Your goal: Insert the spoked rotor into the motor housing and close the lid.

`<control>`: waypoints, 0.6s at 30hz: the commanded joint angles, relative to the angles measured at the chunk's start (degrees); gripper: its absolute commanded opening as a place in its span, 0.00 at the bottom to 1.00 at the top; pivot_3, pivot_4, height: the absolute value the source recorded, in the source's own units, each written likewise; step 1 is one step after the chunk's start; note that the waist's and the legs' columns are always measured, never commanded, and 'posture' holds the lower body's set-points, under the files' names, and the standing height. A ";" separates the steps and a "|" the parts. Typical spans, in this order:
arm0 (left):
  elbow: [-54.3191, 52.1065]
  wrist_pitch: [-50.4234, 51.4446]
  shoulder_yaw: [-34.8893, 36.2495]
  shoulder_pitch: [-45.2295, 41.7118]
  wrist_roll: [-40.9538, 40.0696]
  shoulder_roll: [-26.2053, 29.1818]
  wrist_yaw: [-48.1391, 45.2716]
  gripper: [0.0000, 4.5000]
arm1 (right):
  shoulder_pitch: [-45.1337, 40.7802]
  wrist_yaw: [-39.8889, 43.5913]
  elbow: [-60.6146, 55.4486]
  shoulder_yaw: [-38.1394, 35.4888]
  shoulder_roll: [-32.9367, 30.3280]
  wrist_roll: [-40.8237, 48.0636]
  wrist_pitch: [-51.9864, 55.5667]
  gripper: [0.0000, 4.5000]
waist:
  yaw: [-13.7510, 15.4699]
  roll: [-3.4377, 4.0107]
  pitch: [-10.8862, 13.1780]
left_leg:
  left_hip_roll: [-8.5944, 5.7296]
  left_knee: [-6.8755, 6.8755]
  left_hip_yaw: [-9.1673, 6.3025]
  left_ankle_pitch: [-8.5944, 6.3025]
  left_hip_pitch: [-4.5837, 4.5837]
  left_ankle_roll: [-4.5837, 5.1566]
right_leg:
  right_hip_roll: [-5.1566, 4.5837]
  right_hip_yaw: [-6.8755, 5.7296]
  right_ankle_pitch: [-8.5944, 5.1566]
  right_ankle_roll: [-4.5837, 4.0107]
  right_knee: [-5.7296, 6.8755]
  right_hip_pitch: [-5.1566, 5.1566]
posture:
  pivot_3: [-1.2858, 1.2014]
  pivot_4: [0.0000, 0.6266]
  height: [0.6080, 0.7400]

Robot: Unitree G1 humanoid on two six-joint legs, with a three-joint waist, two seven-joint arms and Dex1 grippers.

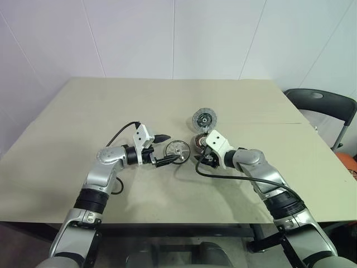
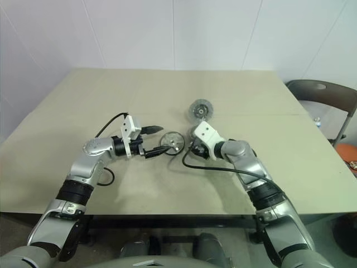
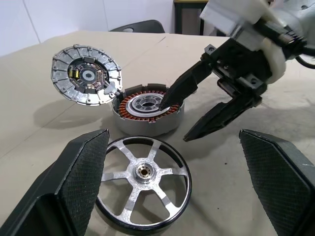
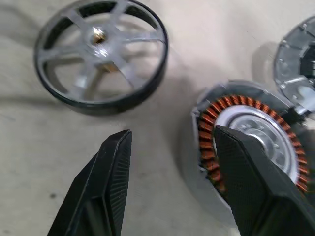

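Left gripper (image 3: 172, 172) is wide open and pretty much level, with the rotor (image 3: 141, 189) flat on the table below its fingers. Right gripper (image 4: 170, 162) angles down, open, one finger inside the housing (image 3: 147, 109), lid (image 3: 86, 74) just behind.

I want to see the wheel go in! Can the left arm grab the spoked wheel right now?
Not yet. The left gripper has its jaws wide open but higher than the spoked rotor, which lies flat on the table, with nothing between them.
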 commanded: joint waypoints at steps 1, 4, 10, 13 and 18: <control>-2.38 -0.67 0.63 -0.44 -0.40 0.07 0.27 1.00 | -1.59 -0.83 0.37 -0.78 -0.52 -1.66 -1.22 0.61 | 0.00 0.00 0.00 | 0.00 0.00 0.00 0.00 0.00 0.00 | 0.00 0.00 0.00 0.00 0.00 0.00 | 0.52 0.00 1.00; -2.37 -0.71 0.58 -0.43 -0.42 0.01 0.29 1.00 | -1.58 -1.17 1.61 -0.70 -0.60 -2.91 -1.05 0.61 | -0.01 0.00 0.00 | 0.00 0.00 0.01 0.00 0.00 0.00 | 0.00 0.00 0.00 0.00 0.00 0.01 | 0.52 0.00 1.00; -2.47 -0.79 0.54 -0.38 -0.41 0.00 0.41 1.00 | -1.16 -1.22 2.34 -0.68 -0.29 -3.94 -1.32 0.34 | 0.00 0.00 0.00 | 0.00 0.00 0.01 0.00 0.01 0.00 | 0.00 0.00 0.00 0.00 0.00 0.01 | 0.52 0.00 1.00; -2.71 -0.69 0.46 -0.31 -0.47 0.02 0.37 1.00 | -0.85 -1.26 2.08 -0.84 0.07 -3.85 -1.28 0.12 | 0.05 -0.01 -0.01 | 0.00 0.00 0.00 0.00 0.02 0.00 | 0.00 0.00 0.00 0.00 0.00 0.01 | 0.52 0.00 1.00; -2.80 -0.63 0.46 -0.34 -0.44 0.09 0.36 1.00 | -0.63 -1.22 1.51 -1.61 0.69 -2.99 -1.38 0.01 | -0.03 0.00 0.00 | 0.00 0.00 0.01 0.00 0.01 0.00 | 0.00 0.00 0.00 0.00 0.00 0.02 | 0.52 0.00 1.00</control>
